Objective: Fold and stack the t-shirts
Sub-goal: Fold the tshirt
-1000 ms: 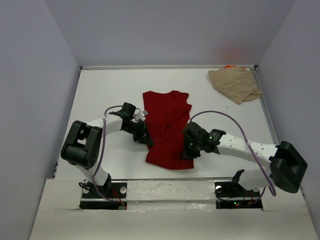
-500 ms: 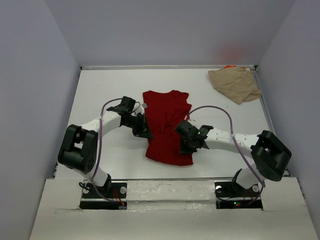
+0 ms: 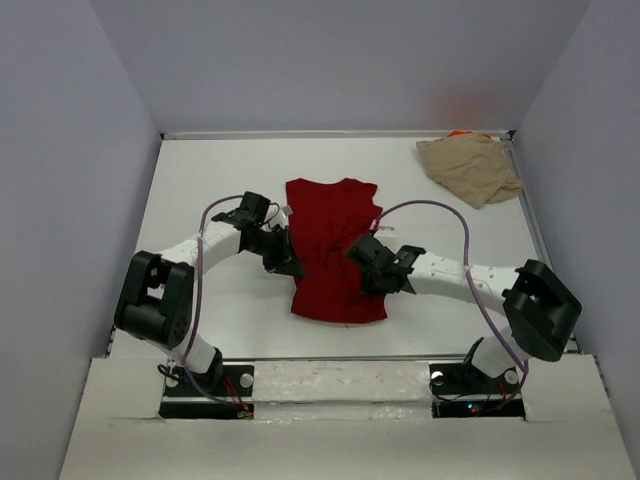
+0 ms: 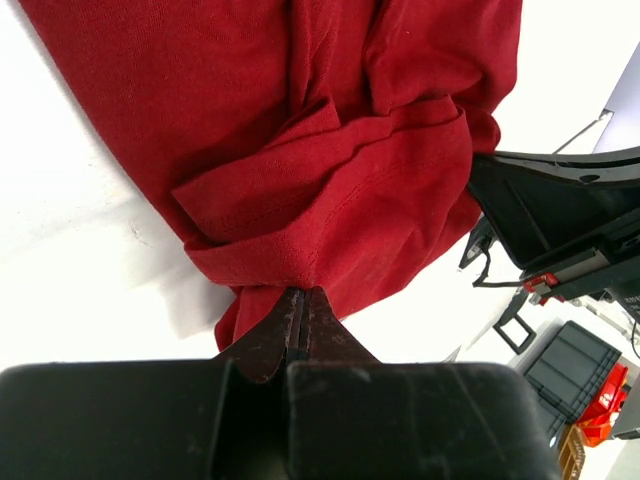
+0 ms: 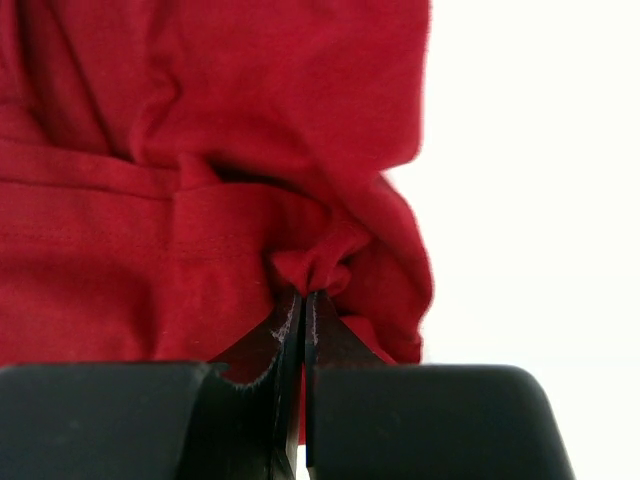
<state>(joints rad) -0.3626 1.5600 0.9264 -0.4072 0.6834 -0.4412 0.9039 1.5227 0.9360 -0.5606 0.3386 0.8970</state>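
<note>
At the middle of the table (image 3: 200, 180), we saw the dark red t-shirt (image 3: 335, 215) spread with its collar away from us. Our left gripper (image 3: 287, 265) and right gripper (image 3: 362, 268) were each clamped tight on a bunch of its cloth. Since a second before, both had drawn closer to the collar, and the near edge followed. The tan t-shirt (image 3: 470, 168) lay crumpled at the far right corner.

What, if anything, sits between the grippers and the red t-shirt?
Nothing visible. Both the left gripper and the right gripper are shut on the red t-shirt; the tan t-shirt lies apart in the far right corner.
</note>
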